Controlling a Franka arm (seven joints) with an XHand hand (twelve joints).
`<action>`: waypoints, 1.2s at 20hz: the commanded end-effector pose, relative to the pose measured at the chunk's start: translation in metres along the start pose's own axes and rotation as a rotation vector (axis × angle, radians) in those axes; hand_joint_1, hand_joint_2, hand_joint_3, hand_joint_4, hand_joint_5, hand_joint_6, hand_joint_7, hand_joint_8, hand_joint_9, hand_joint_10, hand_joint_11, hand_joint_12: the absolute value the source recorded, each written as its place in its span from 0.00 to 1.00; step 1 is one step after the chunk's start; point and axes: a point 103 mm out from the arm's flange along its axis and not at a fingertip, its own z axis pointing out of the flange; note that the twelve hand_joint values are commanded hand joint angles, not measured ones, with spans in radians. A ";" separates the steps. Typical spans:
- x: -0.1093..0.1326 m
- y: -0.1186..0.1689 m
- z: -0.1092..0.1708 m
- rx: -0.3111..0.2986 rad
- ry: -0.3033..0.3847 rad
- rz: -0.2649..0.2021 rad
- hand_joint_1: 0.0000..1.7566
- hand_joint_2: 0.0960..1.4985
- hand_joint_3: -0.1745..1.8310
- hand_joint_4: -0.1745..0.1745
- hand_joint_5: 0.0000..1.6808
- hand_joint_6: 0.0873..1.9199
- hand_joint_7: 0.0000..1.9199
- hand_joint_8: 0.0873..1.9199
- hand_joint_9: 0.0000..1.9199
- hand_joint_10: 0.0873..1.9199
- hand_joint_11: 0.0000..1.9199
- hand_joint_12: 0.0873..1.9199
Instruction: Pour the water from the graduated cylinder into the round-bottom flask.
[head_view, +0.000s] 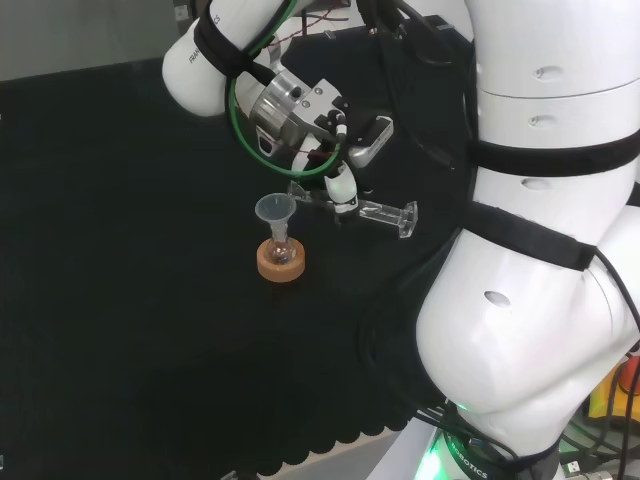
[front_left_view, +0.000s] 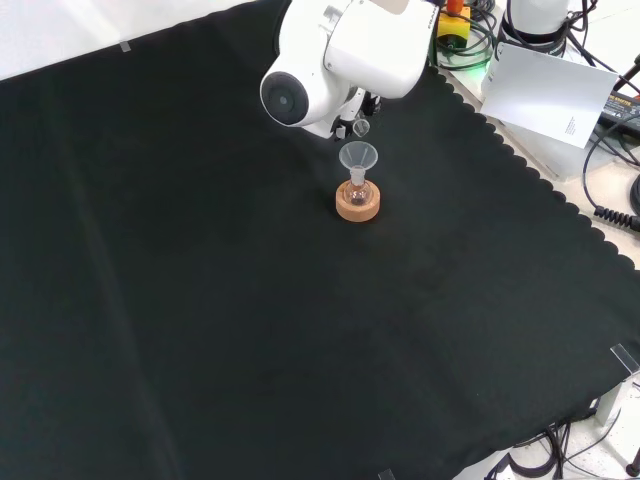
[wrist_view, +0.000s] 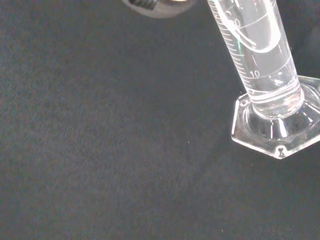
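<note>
In the head view the hand (head_view: 342, 186) is shut on a clear graduated cylinder (head_view: 375, 211), which lies tipped almost level. Its hexagonal foot (head_view: 406, 220) points right and its mouth sits just above a clear funnel (head_view: 274, 209). The funnel stands in the neck of a small round-bottom flask (head_view: 281, 252) on a cork ring (head_view: 281, 264). In the front view the funnel (front_left_view: 358, 156), the flask (front_left_view: 357, 191) and the cork ring (front_left_view: 357, 208) stand just below the arm's white link (front_left_view: 330, 60), and the cylinder's mouth (front_left_view: 361, 127) peeks out under it. The wrist view shows the cylinder (wrist_view: 255, 55) with water inside and its foot (wrist_view: 277, 127).
Black cloth (front_left_view: 200, 300) covers the bench all around the flask. The arm's big white links (head_view: 540, 250) stand at the head view's right. A white sheet (front_left_view: 550, 90) and cables (front_left_view: 610, 150) lie beyond the cloth's scalloped edge in the front view.
</note>
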 end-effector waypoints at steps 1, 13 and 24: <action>-0.003 -0.001 0.000 0.027 -0.005 0.005 0.66 0.71 0.12 0.00 0.57 0.53 0.63 0.16 0.71 0.00 0.61 0.38; 0.006 -0.003 -0.009 0.066 -0.044 0.021 0.66 0.71 0.13 0.00 0.57 0.53 0.63 0.15 0.72 0.00 0.62 0.38; 0.012 -0.005 -0.015 0.124 -0.070 0.069 0.66 0.71 0.13 0.00 0.57 0.53 0.63 0.15 0.72 0.00 0.62 0.38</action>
